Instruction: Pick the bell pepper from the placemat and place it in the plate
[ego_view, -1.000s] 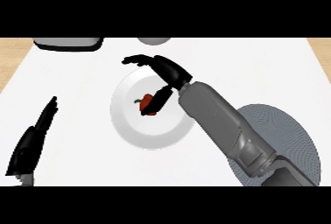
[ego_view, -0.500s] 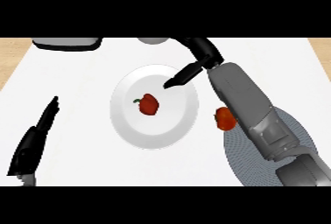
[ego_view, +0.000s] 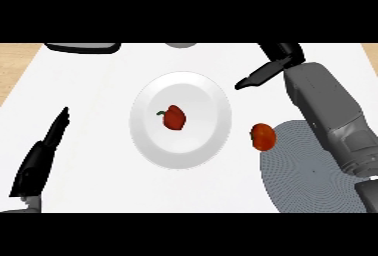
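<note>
Near right corner of the counter (ego_view: 111, 190): round grey placemat (ego_view: 310, 170), partly covered by the right forearm. Near left corner: left hand (ego_view: 40, 160), black, at rest with fingers straight and together, pointing toward the far edge, holding nothing. On the placemat's left rim, toward the middle of the counter: one rounded red item (ego_view: 263, 137), kind not discernible, lying free of both hands. Centre of the counter: white plate (ego_view: 199, 90), just beside the placemat. On the plate, slightly left of its middle: red bell pepper (ego_view: 175, 118) with green stem turned to the left, untouched by either hand. Far right: right hand (ego_view: 279, 59), fingers stretched out and angled toward the plate, empty, well apart from the pepper. Far edge, left: dark object (ego_view: 81, 47), cut off. Far edge, middle: small grey object (ego_view: 179, 45), cut off.
</note>
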